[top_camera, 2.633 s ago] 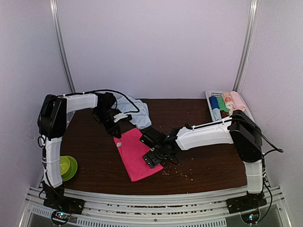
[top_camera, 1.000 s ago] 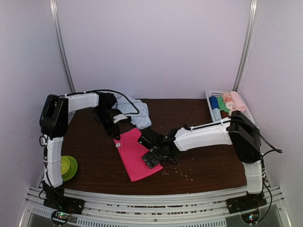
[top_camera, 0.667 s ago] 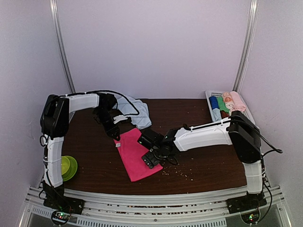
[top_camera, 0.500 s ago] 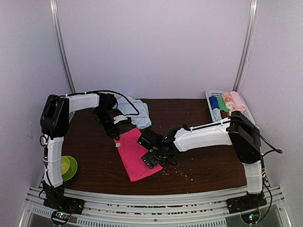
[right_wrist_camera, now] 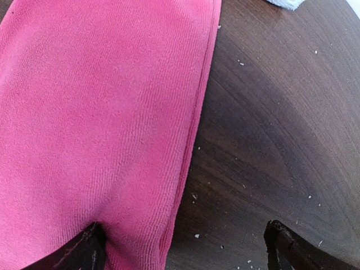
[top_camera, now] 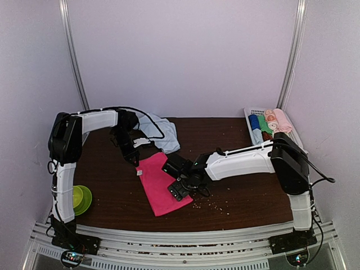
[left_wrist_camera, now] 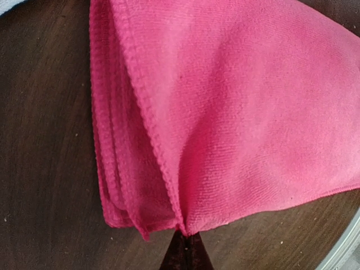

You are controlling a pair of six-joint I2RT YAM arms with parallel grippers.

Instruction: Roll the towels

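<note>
The magenta-pink towel (top_camera: 160, 185) lies folded in a long strip on the dark table, running from back left to front right. My left gripper (top_camera: 136, 159) is shut on its far corner, and the left wrist view shows the pinched cloth (left_wrist_camera: 225, 112) right at the closed fingertips (left_wrist_camera: 185, 253). My right gripper (top_camera: 179, 184) is open over the towel's right edge; in the right wrist view one finger (right_wrist_camera: 84, 247) rests on the pink towel (right_wrist_camera: 101, 112) and the other (right_wrist_camera: 287, 247) is over bare table. The pale blue towel (top_camera: 160, 132) lies crumpled at the back behind the left arm.
A white basket (top_camera: 251, 112) at the back right holds small rolls in blue, green and peach. A green bowl (top_camera: 80, 198) sits at the front left edge. Crumbs are scattered on the table (top_camera: 236, 191) to the right of the pink towel.
The left gripper has closed on the pink towel's far corner. The right gripper has stayed almost still over the towel's edge.
</note>
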